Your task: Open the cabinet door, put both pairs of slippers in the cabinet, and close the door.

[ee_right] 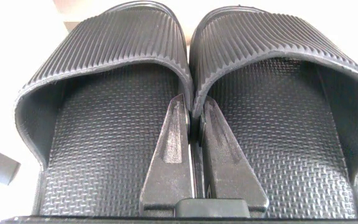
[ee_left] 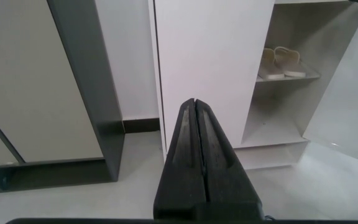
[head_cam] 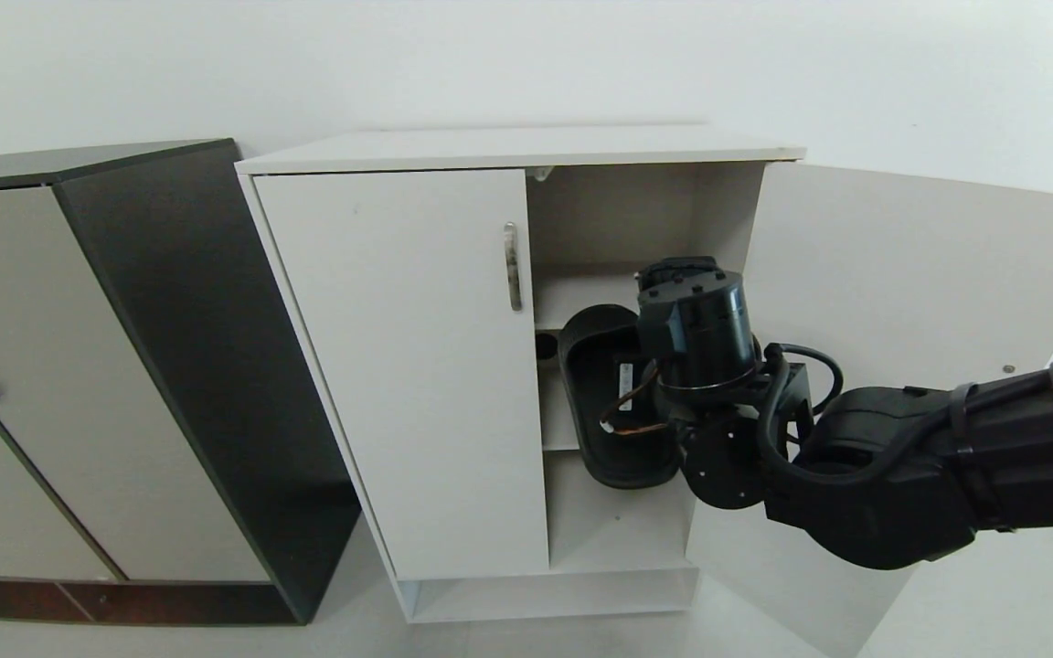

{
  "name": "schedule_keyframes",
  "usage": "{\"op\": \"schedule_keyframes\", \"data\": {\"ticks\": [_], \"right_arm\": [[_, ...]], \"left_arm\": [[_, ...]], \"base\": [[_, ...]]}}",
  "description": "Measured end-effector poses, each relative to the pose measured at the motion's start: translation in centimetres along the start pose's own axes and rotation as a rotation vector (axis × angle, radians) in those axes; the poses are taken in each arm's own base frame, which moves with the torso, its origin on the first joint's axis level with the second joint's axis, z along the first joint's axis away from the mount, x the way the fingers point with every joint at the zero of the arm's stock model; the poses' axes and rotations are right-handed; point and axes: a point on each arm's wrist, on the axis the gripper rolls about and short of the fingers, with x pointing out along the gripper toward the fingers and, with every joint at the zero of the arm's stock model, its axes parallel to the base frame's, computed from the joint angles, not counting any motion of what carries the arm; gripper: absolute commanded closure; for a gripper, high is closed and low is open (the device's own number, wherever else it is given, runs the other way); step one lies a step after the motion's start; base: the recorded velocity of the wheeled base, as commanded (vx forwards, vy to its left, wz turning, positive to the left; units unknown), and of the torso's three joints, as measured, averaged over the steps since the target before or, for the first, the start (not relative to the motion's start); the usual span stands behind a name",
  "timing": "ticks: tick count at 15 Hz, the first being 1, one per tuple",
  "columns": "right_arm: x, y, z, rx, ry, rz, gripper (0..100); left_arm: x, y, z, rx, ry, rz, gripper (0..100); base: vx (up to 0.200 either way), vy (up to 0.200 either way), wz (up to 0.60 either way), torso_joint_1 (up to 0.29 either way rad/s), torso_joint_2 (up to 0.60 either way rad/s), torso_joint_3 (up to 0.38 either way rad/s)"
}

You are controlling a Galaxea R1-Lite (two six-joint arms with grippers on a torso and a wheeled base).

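**A:** Black slippers [head_cam: 613, 402]: where?

**B:** Tipped on end in front of the open half of the white cabinet [head_cam: 508, 151], about middle-shelf height, around four o'clock from the handle [head_cam: 512, 267]. Not yet set down, judging by the arm behind them.

**A:** Held how?

**B:** Pinched as a pair by the right pincer [ee_right: 193, 112]. Clamped on the two inner side walls, pressed against each other, just short of the ribbed straps.

**A:** And the handling?

**B:** Probably light, foam or rubber by the look. Soft and bendy, so likely to sag or twist around the grip. Textured footbeds and ridged straps, so hardly slippery. Nothing fragile. Best taken exactly there, at the touching inner walls, both in one pinch. Worth avoiding a hold on a single strap, for risk of losing its mate.

**A:** Anything inside already?

**B:** Pale slippers [ee_left: 283, 62], lying side by side on a shelf [ee_left: 291, 76]. Below the black pair's level.

**A:** Farther out?

**B:** Open door [head_cam: 901, 274] swung wide at three o'clock of the black pair, closed door [head_cam: 398, 366] at nine. Dark cabinet [head_cam: 197, 347] beyond, also at nine, just beside the white one. Left pincer [ee_left: 195, 102] pressed together on nothing, well apart from the cabinet, aimed at the closed door.
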Motion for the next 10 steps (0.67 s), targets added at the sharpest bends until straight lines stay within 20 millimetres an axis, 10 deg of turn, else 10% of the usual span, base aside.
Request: {"op": "schedule_keyframes", "data": {"ticks": [10], "right_arm": [[0.43,-0.36,0.19,0.006,0.011,0.041,100]], "left_arm": [[0.0,0.0,-0.01,0.0,0.001,0.0,100]], "base": [[0.18,0.0,0.0,0.0,0.0,0.004]]}}
